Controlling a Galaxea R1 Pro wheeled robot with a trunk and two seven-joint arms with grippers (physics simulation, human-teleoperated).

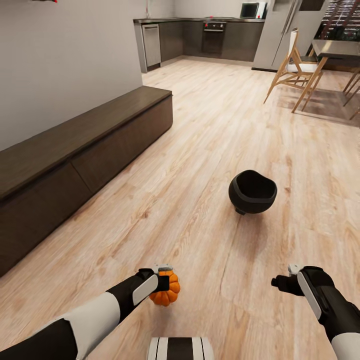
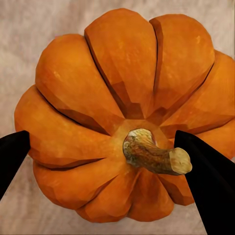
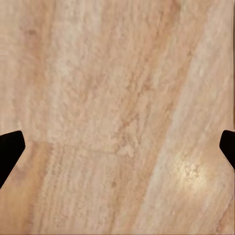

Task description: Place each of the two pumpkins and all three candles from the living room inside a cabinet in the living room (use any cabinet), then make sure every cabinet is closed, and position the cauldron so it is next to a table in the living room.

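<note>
An orange ribbed pumpkin [image 1: 167, 291] hangs above the plank floor, with my left gripper [image 1: 165, 281] shut on it at the bottom of the head view. In the left wrist view the pumpkin [image 2: 122, 98] sits between the two black fingers [image 2: 208, 186], its stem pointing at one of them. My right gripper [image 1: 283, 281] is at the lower right, open and holding nothing; its fingertips [image 3: 10, 149] show at the frame edges over bare floor. The black cauldron [image 1: 252, 192] stands on the floor ahead, slightly right. The long dark-brown cabinet [image 1: 75, 165] runs along the left wall, its drawers shut.
A wooden chair [image 1: 292, 62] and a dining table [image 1: 336, 52] stand at the far right. A kitchen counter with an oven [image 1: 214, 35] lines the back wall. Light wood floor [image 1: 200, 125] stretches between the cabinet and the cauldron.
</note>
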